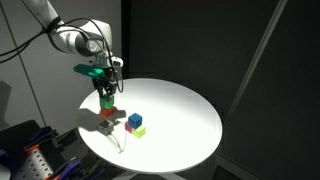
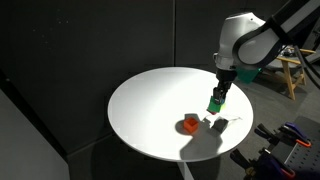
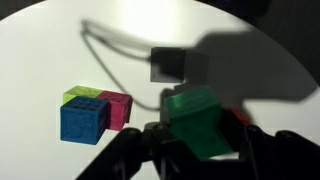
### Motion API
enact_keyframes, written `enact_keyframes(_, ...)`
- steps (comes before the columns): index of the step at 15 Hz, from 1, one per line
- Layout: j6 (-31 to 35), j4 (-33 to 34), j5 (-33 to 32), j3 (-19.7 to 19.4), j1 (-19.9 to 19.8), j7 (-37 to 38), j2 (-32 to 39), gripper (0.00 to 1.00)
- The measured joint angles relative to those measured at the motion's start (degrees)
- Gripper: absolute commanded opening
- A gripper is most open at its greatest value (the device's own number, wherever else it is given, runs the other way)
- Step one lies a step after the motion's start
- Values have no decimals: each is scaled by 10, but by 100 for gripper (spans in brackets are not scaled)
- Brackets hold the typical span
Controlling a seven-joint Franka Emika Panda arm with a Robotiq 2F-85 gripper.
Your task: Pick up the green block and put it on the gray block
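In the wrist view, a lime block [image 3: 78,96], a blue block [image 3: 83,120] and a pink block [image 3: 120,108] are being shown clustered together on the round white table [image 3: 40,50]; the gray block [image 3: 168,64] is being shown apart from them, alone; the green block [image 3: 200,120] is being gripped between the jaws of the gripper [image 3: 198,135], lifted off the table; in an exterior view a red block [image 2: 190,125] is being shown near the table's edge.
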Motion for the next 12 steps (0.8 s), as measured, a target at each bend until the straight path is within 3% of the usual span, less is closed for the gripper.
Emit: enact_keyframes(12,-21,-22,-10,-9,-2,65,-75,29)
